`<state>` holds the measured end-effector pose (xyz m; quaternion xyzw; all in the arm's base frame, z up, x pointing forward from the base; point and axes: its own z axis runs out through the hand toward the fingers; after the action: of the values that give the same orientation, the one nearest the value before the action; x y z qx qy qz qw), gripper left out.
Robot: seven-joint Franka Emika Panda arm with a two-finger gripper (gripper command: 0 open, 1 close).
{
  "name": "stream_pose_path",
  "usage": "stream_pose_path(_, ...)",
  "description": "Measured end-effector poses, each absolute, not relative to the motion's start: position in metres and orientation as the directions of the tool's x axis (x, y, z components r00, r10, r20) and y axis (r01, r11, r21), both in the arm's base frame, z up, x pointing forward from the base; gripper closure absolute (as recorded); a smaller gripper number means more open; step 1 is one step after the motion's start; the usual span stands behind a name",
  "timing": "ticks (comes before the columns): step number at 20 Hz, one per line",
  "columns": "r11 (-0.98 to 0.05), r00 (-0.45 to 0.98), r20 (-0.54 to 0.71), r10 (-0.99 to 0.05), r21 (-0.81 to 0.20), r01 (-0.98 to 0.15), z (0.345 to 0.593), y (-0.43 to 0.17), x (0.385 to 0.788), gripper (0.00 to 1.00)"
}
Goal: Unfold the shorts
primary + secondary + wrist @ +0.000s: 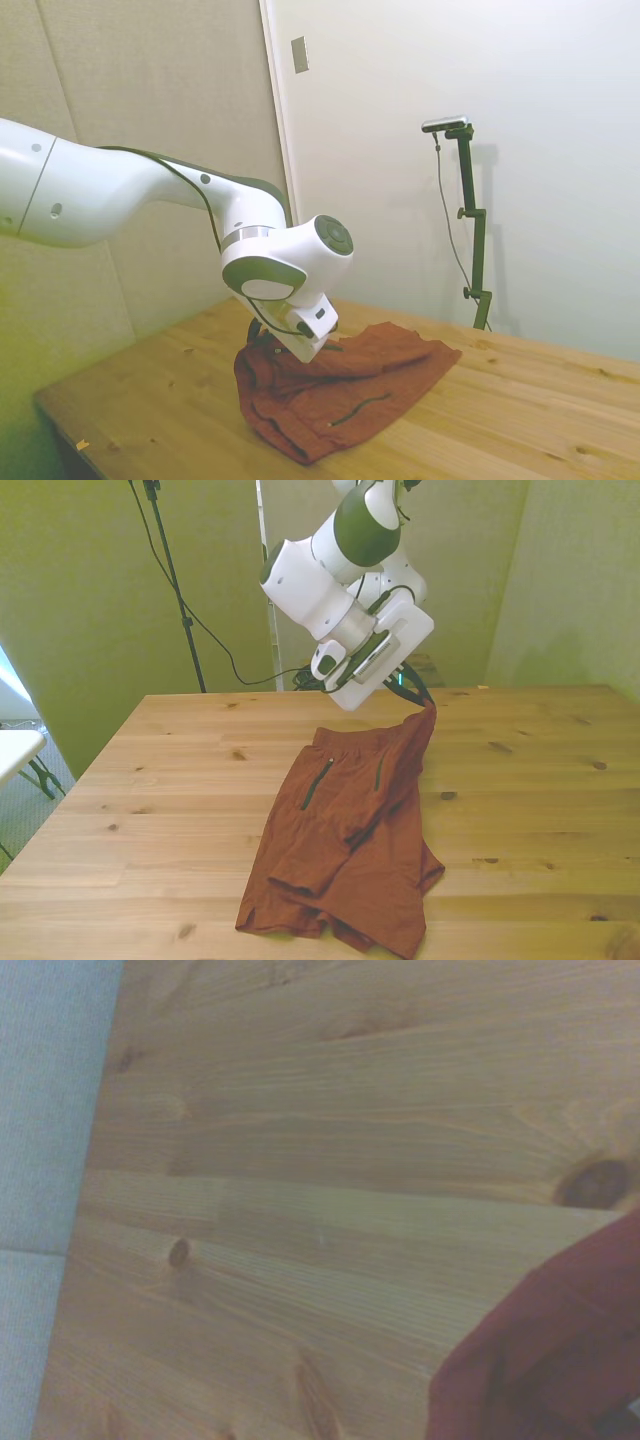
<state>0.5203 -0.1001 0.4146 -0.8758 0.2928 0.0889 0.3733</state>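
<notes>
One corner of the shorts hangs lifted from the gripper, fingers apparently clamped on it; below them the soft, light cloth drapes onto the table. Edges grip best.

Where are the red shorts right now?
The shorts lie mid-table in the front view, one corner lifted at the gripper, just right of centre.

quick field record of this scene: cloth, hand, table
cloth: rust-red shorts, still partly folded, one corner lifted
hand: the hand is at the raised corner, on the front view's right; its fingers are hidden
contact: the corner appears held up by the hand
table: wooden table, the rest of the shorts lie on it
</notes>
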Motion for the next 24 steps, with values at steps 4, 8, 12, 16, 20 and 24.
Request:
stream_pose_path(4,-0.591,0.839,-0.378,-0.391,-0.596,-0.544,0.400,-0.067,0.539,0.00)
stream_pose_path(8,-0.625,0.862,-0.373,-0.344,-0.594,-0.507,0.393,-0.034,0.556,0.00)
stream_pose_path(12,-0.630,0.863,-0.374,-0.339,-0.591,-0.504,0.389,-0.029,0.558,0.00)
stream_pose_path(16,-0.629,0.864,-0.372,-0.340,-0.593,-0.503,0.391,-0.029,0.557,0.00)
stream_pose_path(20,-0.634,0.870,-0.364,-0.332,-0.597,-0.491,0.397,-0.023,0.558,0.00)
stream_pose_path(24,-0.637,0.875,-0.357,-0.327,-0.600,-0.483,0.406,-0.015,0.559,0.00)
